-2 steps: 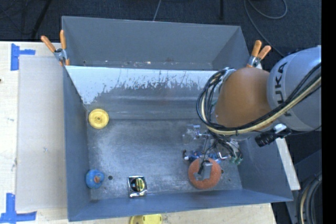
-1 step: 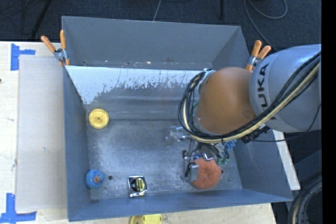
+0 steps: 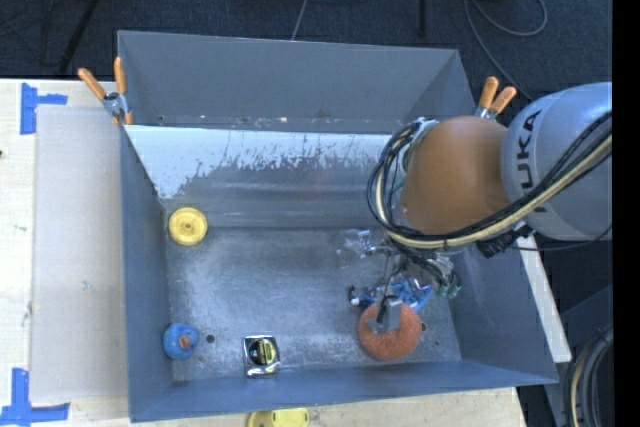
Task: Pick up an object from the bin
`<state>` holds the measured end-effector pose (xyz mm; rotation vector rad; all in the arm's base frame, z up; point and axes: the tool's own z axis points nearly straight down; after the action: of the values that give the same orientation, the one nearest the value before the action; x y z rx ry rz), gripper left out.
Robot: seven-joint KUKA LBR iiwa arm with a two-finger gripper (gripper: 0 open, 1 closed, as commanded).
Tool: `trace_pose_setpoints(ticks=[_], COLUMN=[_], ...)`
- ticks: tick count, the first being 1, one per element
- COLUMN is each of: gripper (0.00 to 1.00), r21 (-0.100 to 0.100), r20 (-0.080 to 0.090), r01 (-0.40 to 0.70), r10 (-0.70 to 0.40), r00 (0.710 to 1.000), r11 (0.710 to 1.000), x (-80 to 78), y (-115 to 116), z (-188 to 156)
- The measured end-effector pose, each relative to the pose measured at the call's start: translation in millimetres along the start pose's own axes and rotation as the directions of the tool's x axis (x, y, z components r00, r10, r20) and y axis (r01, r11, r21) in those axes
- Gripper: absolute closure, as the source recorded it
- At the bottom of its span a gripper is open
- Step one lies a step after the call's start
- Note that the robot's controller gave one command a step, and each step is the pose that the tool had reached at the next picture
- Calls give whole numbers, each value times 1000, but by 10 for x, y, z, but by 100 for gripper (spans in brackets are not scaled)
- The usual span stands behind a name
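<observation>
The gripper [image 3: 393, 303] hangs low over the floor of the bin [image 3: 290, 85], and its tip overlaps the top of a rusty orange ball [image 3: 390, 339]. Among the blue fittings and cables there, I cannot tell whether it is open or closed, nor whether it touches the ball. The ball lies close to the bin's near edge, towards the right-hand corner as the camera sees it, apart from both walls.

Its rough, matt surface suggests foam or sponge, so it is probably light and soft, likely to give under pressure rather than slip. Gripping across its widest part looks safest.

Three things lie well apart from it:
- a small yellow-and-black case like a tape measure [image 3: 261, 353] sits by the near edge
- a blue round thing [image 3: 180, 341] sits in the near left corner
- a yellow disc [image 3: 187, 226] sits by the left wall

Above the gripper come the orange wrist cover [image 3: 450, 177] and the silver arm [image 3: 570, 165], which bears the letters "UKA". No label on the bin's things can be read.
</observation>
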<state>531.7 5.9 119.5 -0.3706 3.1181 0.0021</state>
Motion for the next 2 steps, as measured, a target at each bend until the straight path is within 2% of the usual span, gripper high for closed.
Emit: trace_pose_setpoints(ticks=[1,2], gripper=[0,100], r21=[0,-2], r20=[1,-2], r01=[-166,213], r10=[166,-213], r00=[986,977], r11=[986,977], x=[368,-223], y=[-507,-981], z=[426,464])
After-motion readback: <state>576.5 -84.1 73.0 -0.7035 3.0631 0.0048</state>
